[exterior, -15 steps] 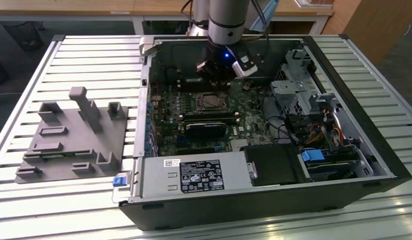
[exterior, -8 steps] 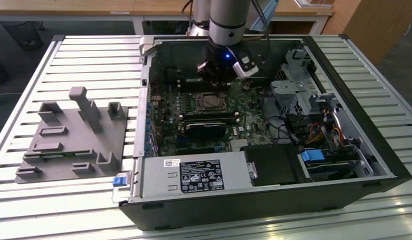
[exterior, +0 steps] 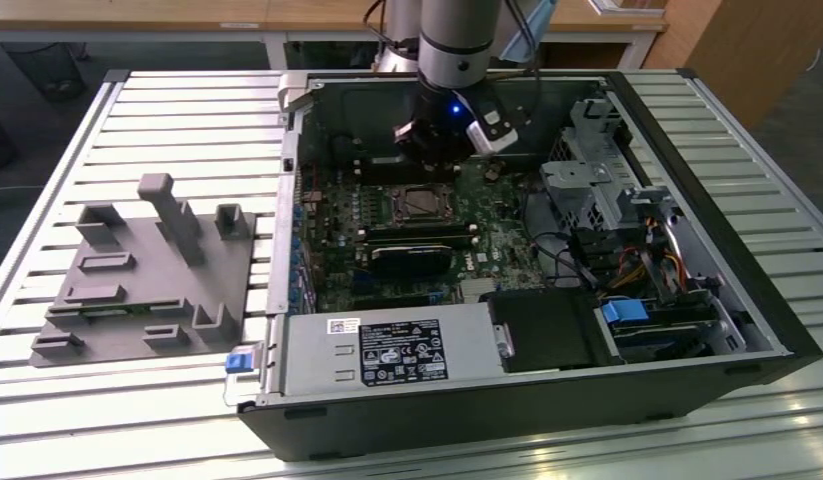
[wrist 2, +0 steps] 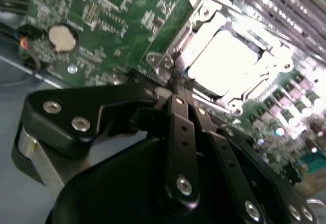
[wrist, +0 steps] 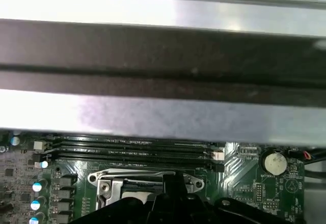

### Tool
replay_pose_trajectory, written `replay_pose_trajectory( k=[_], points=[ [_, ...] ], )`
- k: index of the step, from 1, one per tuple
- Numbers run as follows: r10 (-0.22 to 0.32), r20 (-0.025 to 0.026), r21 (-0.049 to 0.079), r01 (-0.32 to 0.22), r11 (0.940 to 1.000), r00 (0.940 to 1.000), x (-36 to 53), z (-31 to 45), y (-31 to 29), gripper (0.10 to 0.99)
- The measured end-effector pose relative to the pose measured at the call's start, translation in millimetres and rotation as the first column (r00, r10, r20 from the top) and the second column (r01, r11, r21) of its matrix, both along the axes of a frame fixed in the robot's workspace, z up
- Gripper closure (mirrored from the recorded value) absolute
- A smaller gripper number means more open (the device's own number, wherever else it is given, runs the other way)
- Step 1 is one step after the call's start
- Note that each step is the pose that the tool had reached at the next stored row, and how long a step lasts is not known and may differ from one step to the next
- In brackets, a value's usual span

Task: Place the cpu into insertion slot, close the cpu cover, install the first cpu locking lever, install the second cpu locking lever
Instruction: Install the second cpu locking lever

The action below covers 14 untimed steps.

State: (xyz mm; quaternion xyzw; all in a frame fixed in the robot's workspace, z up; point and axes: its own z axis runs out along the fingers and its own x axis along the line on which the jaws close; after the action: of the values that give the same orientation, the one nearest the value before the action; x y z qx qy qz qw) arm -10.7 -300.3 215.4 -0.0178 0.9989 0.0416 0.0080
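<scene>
While gripper (wrist 2: 175,89) hovers with fingers closed, empty, at 12 o'clock edge of insertion slot (exterior: 421,203), cpu (wrist 2: 229,61) sits seated, cpu cover (wrist 2: 201,18) down; lever step likely in hand, needing precise hooking.

Cpu (wrist 2: 232,61) in insertion slot (exterior: 421,204), on board inside case (exterior: 731,270); tool (exterior: 438,140) above, just behind.

We count one open computer case (exterior: 518,250) on the slatted table (exterior: 144,130), with one green circuit board (exterior: 371,215) inside and one socket (exterior: 421,204) on it, at about twelve o'clock from the one oval cooler (exterior: 411,262). One grey fixture (exterior: 144,275) lies at the case's nine o'clock. One round coin battery (wrist 2: 63,38) shows in both wrist views.
</scene>
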Motion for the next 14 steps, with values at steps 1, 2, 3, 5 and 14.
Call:
replay_pose_trajectory(
  k=[1, 2, 3, 5, 14],
  points=[
    [0.000, 0.0000, 0.000, 0.000, 1.0000, 1.0000, 0.0, 3.8, 0.0, 0.980],
    [0.000, -0.0002, 0.000, 0.000, 1.0000, 1.0000, 0.0, 6.9, -0.1, 0.980],
    [0.000, -0.0001, 0.000, 0.000, 1.0000, 1.0000, 0.0, 9.1, -0.3, 0.980],
    [0.000, -0.0001, 0.000, 0.000, 1.0000, 1.0000, 0.0, 10.9, -1.0, 0.980],
    [0.000, -0.0001, 0.000, 0.000, 1.0000, 1.0000, 0.0, 11.0, -14.5, 0.980]
  ],
)
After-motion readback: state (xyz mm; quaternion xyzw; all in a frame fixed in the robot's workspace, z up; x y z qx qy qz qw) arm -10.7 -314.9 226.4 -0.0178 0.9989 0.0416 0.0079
